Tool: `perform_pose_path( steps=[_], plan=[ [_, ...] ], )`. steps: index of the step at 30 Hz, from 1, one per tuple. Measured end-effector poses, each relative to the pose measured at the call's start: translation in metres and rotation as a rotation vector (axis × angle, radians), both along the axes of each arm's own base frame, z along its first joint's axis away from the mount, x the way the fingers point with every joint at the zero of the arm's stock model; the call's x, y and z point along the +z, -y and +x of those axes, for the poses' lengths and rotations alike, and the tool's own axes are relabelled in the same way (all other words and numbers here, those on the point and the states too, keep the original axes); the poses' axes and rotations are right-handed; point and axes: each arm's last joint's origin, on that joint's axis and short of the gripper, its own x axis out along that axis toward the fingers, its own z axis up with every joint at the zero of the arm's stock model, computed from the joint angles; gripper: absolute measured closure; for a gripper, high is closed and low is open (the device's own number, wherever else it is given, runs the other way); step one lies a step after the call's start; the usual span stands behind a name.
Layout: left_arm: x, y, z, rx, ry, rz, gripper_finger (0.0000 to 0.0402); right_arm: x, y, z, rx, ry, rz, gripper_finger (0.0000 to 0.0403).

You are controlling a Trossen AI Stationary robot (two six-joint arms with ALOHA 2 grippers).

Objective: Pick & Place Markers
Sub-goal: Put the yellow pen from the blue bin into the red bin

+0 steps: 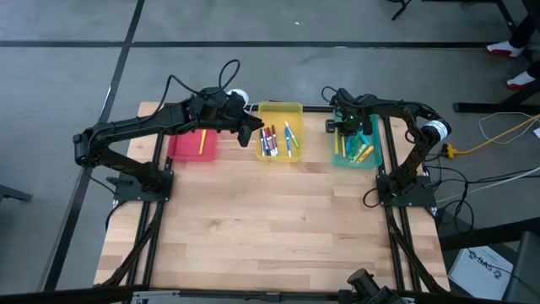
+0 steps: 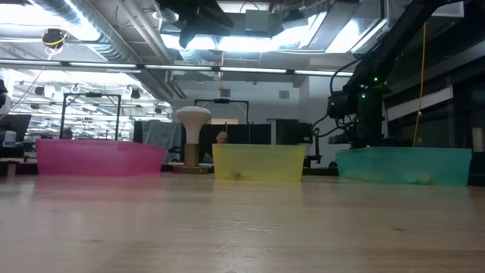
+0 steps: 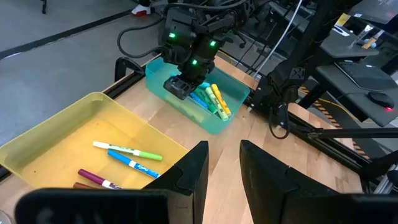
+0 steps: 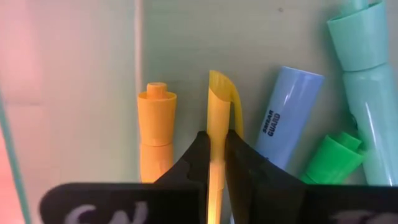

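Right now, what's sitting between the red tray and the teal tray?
The yellow tray sits between the red tray and the teal tray, holding several markers. The high view shows this; the low view shows the same row.

Three plastic trays in a row along desk (image 1: 270, 228) far edge: red tray (image 1: 187, 149) left, yellow tray (image 1: 281, 114) middle, teal tray (image 1: 354, 159) right; markers (image 1: 274, 139) inside.

You have a light wooden butcher-block table (image 1: 270, 224) carrying three trays in a row along its far edge: a red tray (image 1: 192, 145) on the left, a yellow tray (image 1: 281, 111) in the middle, a teal tray (image 1: 355, 157) on the right. A white-topped hourglass-like object (image 2: 192, 135) stands behind them, between the red and yellow trays
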Motion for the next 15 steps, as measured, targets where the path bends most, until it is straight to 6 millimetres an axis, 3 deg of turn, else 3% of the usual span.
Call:
perform_pose_path(
  steps=[12,15],
  plan=[
    [0.000,0.000,0.000,-0.001,0.000,0.001,0.0315,0.010,-0.003,-0.003,0.017,0.005,-0.026,0.0377],
    [0.000,0.000,0.000,-0.001,0.000,0.001,0.0315,0.017,-0.005,-0.003,0.019,0.019,-0.041,0.0394]
  ],
)
